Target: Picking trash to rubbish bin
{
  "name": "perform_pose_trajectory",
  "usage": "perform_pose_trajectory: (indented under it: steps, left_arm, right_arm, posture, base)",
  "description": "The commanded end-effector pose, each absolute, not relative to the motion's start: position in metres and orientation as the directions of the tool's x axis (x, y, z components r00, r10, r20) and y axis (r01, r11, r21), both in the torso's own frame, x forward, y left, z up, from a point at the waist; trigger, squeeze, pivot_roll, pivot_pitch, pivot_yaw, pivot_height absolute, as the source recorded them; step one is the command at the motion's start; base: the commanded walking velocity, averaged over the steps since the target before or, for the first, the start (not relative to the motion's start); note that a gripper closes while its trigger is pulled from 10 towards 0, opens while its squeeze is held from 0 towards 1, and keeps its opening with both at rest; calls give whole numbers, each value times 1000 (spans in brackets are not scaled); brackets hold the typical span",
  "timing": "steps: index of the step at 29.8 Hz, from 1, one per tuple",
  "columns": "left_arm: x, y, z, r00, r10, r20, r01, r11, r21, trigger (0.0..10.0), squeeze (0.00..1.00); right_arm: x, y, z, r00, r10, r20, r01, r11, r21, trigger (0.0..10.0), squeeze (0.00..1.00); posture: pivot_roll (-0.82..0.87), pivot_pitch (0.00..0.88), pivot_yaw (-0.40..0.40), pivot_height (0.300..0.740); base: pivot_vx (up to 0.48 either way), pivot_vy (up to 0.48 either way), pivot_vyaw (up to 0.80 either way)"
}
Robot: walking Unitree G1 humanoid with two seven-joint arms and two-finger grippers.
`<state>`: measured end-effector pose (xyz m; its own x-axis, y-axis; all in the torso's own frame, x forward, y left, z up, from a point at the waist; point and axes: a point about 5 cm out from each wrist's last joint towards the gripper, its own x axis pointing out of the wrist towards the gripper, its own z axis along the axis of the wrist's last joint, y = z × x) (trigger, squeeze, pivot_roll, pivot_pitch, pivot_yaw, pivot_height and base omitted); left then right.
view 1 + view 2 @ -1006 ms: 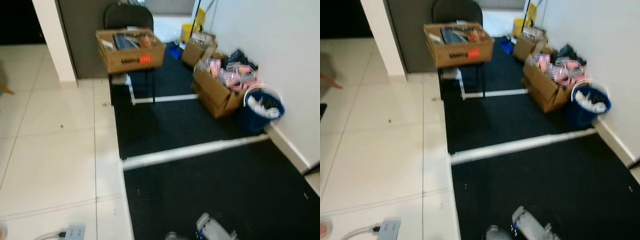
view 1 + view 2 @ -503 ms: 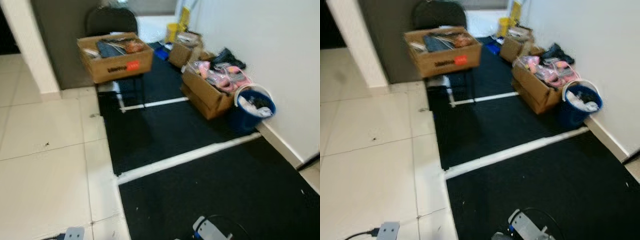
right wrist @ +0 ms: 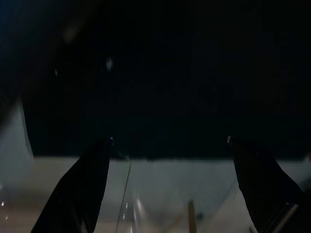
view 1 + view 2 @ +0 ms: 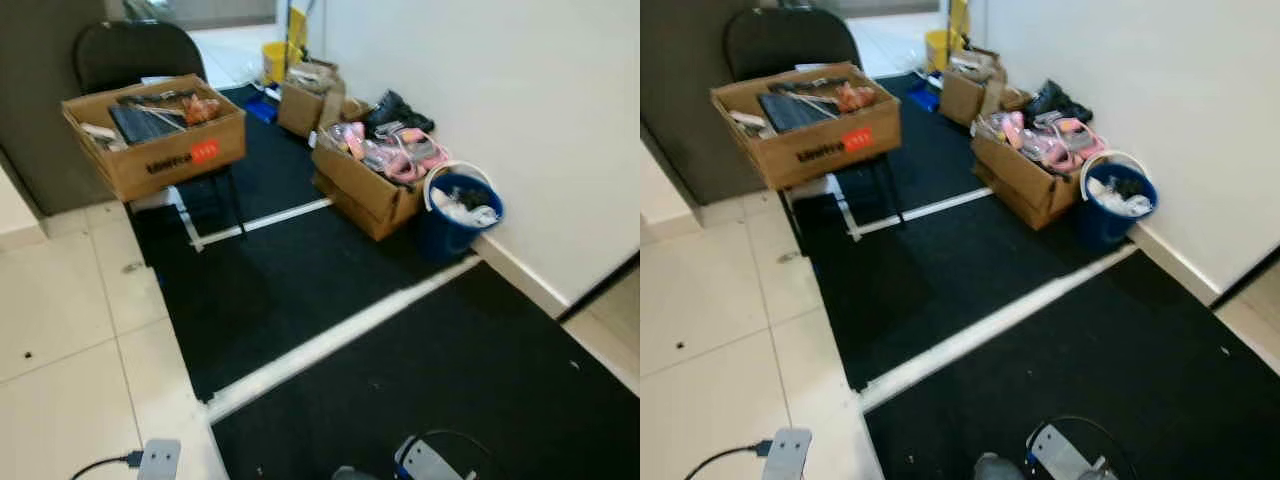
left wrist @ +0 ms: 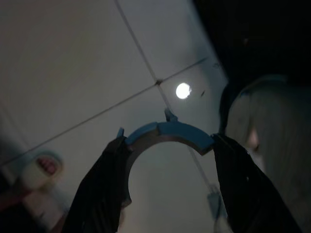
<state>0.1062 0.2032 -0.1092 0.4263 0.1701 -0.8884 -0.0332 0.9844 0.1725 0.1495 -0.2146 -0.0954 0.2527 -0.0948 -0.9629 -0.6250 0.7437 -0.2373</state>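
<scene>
Swinging right since a second ago, the head camera now puts the blue rubbish bin [image 4: 456, 213] closer to centre, so the robot seems to be turning toward it. Nearest, both arms are moving: the left gripper [image 5: 167, 182] and right gripper [image 3: 170, 179] each show fingers spread, holding nothing. Farther off, against the wall, the bin touches a cardboard box [image 4: 365, 185] of pink items; no loose trash shows.

Blue rubbish bin [image 4: 445, 226], upright against wall, white trash [image 4: 462, 212] inside
</scene>
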Motion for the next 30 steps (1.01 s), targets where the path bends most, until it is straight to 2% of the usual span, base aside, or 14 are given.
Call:
perform_pose_trajectory:
  steps: [1,7,11,16,19,20,21,22,24,26,27,28,29,30]
  left_arm:
    - [99,200,-112,404,160,-901,-21,986,166,10000,0]
    - [98,199,-112,403,157,-902,-17,986,164,10000,0]
    - [99,199,-112,406,156,-900,-19,987,162,10000,0]
    - [123,206,-103,489,181,-853,-77,983,164,10000,0]
    - [157,211,-89,606,173,-776,-107,985,136,10000,0]
    - [157,211,-89,606,173,-776,-107,985,136,10000,0]
    - [182,213,-76,686,148,-713,-81,989,127,10000,0]
    - [192,213,-70,718,132,-684,-52,989,135,10000,0]
    - [200,212,-65,741,119,-661,-32,989,142,10000,0]
    - [221,212,-50,805,89,-586,-10,991,137,10000,0]
    - [221,212,-50,805,89,-586,-10,991,137,10000,0]
    - [230,212,-43,832,78,-550,-6,991,131,10000,0]
    - [258,211,-17,910,34,-412,13,994,112,10000,0]
    - [258,211,-17,910,34,-412,13,994,112,10000,0]
  right_arm:
    - [149,-215,-96,249,-95,-964,-625,744,-235,10000,0]
    - [154,-208,-95,251,-50,-967,-614,763,-199,10000,0]
    - [158,-208,-93,268,-48,-962,-600,773,-205,10000,0]
    - [152,-217,-94,271,-78,-959,-596,769,-231,10000,0]
    - [151,-221,-94,276,-99,-956,-610,751,-254,10000,0]
    - [151,-221,-94,276,-99,-956,-610,751,-254,10000,0]
    - [150,-222,-94,276,-106,-955,-617,743,-260,10000,0]
    - [150,-222,-94,276,-108,-955,-615,743,-262,10000,0]
    - [150,-223,-94,276,-110,-955,-612,746,-263,10000,0]
    - [149,-223,-94,270,-113,-956,-614,745,-261,10000,0]
    - [149,-223,-94,270,-113,-956,-614,745,-261,10000,0]
    - [149,-223,-94,265,-112,-958,-616,744,-258,10000,0]
    - [149,-223,-94,269,-116,-956,-616,743,-263,10000,0]
    - [149,-223,-94,269,-116,-956,-616,743,-263,10000,0]
  posture:
    - [56,50,-29,740]
    - [56,52,-29,740]
    - [56,52,-30,740]
    - [58,50,-32,740]
    - [67,46,-37,740]
    - [67,46,-37,740]
    - [75,44,-40,740]
    - [75,44,-40,740]
    - [75,44,-40,740]
    - [77,43,-38,740]
    - [77,43,-38,740]
    - [76,44,-36,740]
    - [73,49,-33,740]
    - [73,49,-33,740]
  base:
    - [315,0,0]
    - [317,0,0]
    - [321,0,741]
    - [326,0,553]
    - [326,0,0]
    - [326,0,0]
    - [330,0,0]
    - [330,0,0]
    - [330,0,0]
    - [332,0,-378]
    - [334,0,-756]
    - [334,0,-781]
    - [341,0,-781]
    - [341,0,-781]
